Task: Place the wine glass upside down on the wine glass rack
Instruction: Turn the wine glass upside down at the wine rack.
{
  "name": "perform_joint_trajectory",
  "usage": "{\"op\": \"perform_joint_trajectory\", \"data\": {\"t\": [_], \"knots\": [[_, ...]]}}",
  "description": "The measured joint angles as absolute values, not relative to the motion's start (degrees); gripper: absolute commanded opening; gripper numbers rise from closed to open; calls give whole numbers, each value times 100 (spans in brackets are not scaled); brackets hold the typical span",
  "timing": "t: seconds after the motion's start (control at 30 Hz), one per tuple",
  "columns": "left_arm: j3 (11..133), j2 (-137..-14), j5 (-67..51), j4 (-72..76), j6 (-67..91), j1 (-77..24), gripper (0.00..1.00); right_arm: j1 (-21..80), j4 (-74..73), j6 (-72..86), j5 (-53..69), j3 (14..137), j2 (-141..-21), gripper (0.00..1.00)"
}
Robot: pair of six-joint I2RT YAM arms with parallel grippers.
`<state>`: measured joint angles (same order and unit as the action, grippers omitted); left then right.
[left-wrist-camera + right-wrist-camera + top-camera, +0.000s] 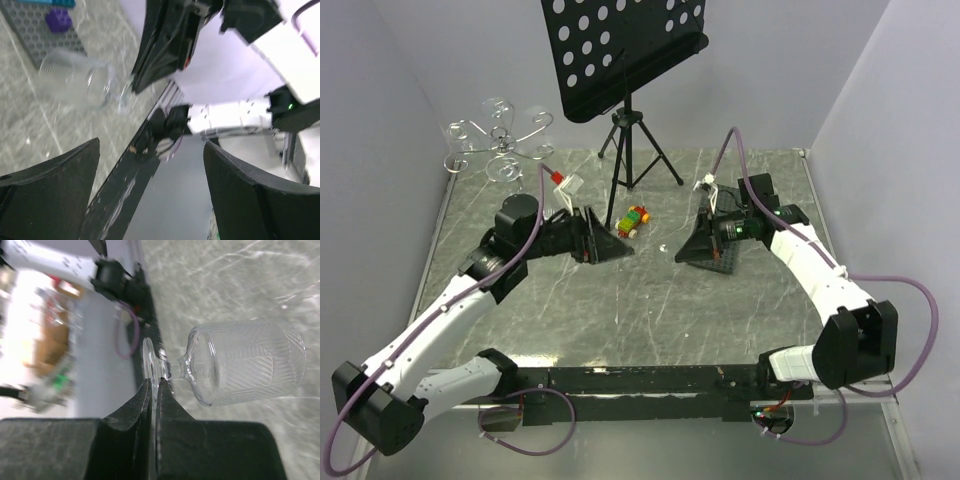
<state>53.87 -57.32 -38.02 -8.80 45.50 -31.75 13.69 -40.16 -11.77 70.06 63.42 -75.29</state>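
The clear ribbed wine glass (245,367) is on its side, well above the marble table. My right gripper (155,382) is shut on the rim of its round foot (150,360). The left wrist view shows the glass (75,80) too, with the right gripper's fingers (160,55) on its foot. My left gripper (150,150) is open and empty, facing the glass from the left in the top view (613,245). The right gripper (682,254) is at mid table. The chrome wine glass rack (500,145) stands at the far left corner, apart from both arms.
A black music stand (625,50) on a tripod (638,150) stands at the back middle. A small toy car (634,220) lies between the arms. A grey baseplate (35,35) with a purple brick (59,20) lies under the right gripper. A white and red clip (563,183) sits on my left gripper.
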Motion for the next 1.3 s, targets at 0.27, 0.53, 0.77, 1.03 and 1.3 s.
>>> {"op": "perform_joint_trajectory", "data": {"t": [0.27, 0.53, 0.77, 1.03, 1.3], "knots": [[5570, -6525, -3588, -355, 5061, -3183, 76, 1284, -2252, 1579, 7561, 6233, -7714, 0], [5601, -6781, -3590, 5, 5723, -3312, 58, 1212, -244, 4062, 7721, 5747, -7937, 0], [5601, -6851, -3555, 217, 6125, -3402, 49, 1208, 884, 5190, 7769, 5603, -8042, 0], [5601, -7059, -3454, 204, 6285, -3470, 43, 1253, 1444, 5677, 7791, 5601, -8106, 0], [5601, -7102, -3391, 233, 6429, -3470, 37, 1431, 1376, 5594, 7791, 5601, -8108, 0]]}}
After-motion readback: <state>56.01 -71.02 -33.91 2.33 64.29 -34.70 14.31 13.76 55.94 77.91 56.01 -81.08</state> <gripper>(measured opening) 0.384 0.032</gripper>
